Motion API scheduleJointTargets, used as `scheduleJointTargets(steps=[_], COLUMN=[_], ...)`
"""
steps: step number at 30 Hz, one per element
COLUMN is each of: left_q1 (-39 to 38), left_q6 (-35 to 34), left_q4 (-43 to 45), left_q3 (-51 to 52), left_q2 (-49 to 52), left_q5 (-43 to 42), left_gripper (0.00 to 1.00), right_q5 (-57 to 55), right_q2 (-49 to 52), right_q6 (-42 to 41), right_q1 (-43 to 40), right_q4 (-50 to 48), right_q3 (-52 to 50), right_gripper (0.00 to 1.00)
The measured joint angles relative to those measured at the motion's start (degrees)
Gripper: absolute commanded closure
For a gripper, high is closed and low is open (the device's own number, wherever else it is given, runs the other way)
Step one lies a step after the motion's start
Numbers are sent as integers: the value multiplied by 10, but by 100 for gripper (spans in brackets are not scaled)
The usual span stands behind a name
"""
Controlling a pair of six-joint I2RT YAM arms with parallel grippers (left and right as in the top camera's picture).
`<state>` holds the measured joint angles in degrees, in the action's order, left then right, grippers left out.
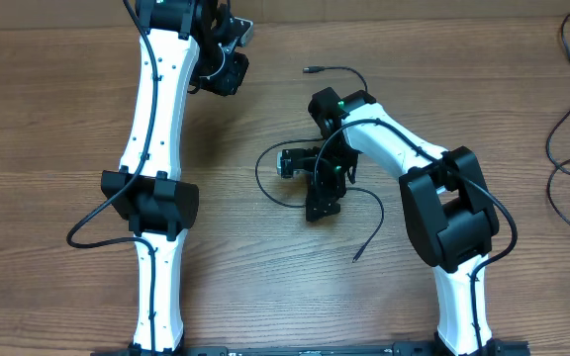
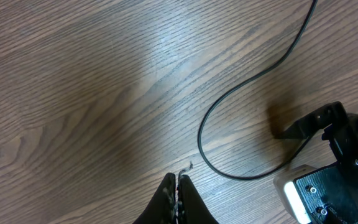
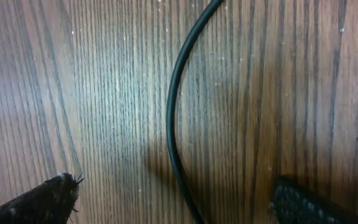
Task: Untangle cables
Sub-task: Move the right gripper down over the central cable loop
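A thin black cable lies loose on the wooden table near the middle. One end points to the back and another end lies toward the front. My right gripper hangs over this cable, pointing down at the table. In the right wrist view the right gripper is open, one fingertip on each side of the cable, which neither touches. My left gripper is at the back left. In the left wrist view the left gripper is shut on nothing, just short of the cable's curve.
Another thin black cable snakes along the table's far right edge. The right gripper's white camera housing shows at the lower right of the left wrist view. Both white arms rise from the front edge.
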<state>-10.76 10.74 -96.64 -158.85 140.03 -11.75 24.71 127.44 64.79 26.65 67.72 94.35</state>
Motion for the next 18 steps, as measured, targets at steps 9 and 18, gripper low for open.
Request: scheduleJointTargets(steps=[9, 18], left_q1=[0, 0], left_q6=[2, 2], left_q4=[0, 0], left_q3=[0, 0], left_q2=[0, 0], left_q5=[0, 0], left_gripper=[96, 96], right_q5=[-17, -349], right_q2=[-2, -7], right_q6=[-2, -17], right_q1=[2, 11], right_q4=[-3, 34], right_q3=[-3, -4], right_gripper=[0, 0])
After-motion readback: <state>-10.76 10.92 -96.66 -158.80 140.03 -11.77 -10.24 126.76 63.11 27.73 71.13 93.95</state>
